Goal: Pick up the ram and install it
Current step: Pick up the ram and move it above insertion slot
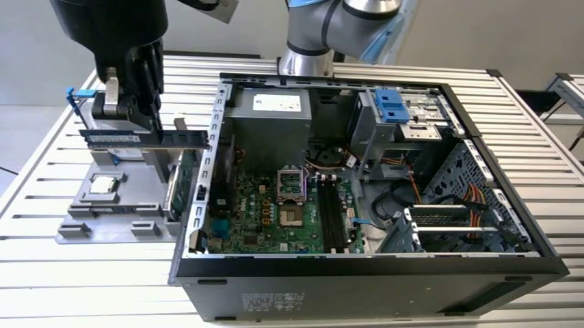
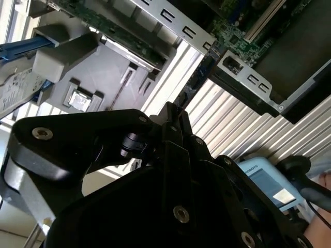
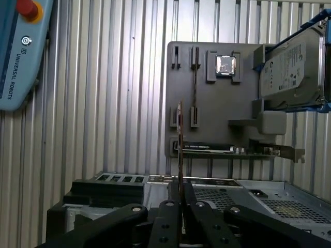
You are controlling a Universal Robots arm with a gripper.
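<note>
Fingers (image 3: 168, 222) are closed narrow on the ram (image 1: 174, 139). In the first wrist view we see it edge-on, pinched between them. In the exterior view the gripper (image 1: 128, 123) hangs over the grey holder (image 1: 109, 229), clasping the ram near its middle. The board lies level, one end reaching toward the open computer case (image 1: 365, 273). The ram sits above the holder, just outside the case wall on the exterior view's left. We note a hard drive (image 3: 289, 67), a processor chip (image 3: 226, 65) and an expansion card (image 3: 207, 148) in the holder. The motherboard (image 1: 264, 212) lies exposed inside the case. All of it rests on the slatted tabletop (image 1: 73, 287).
</note>
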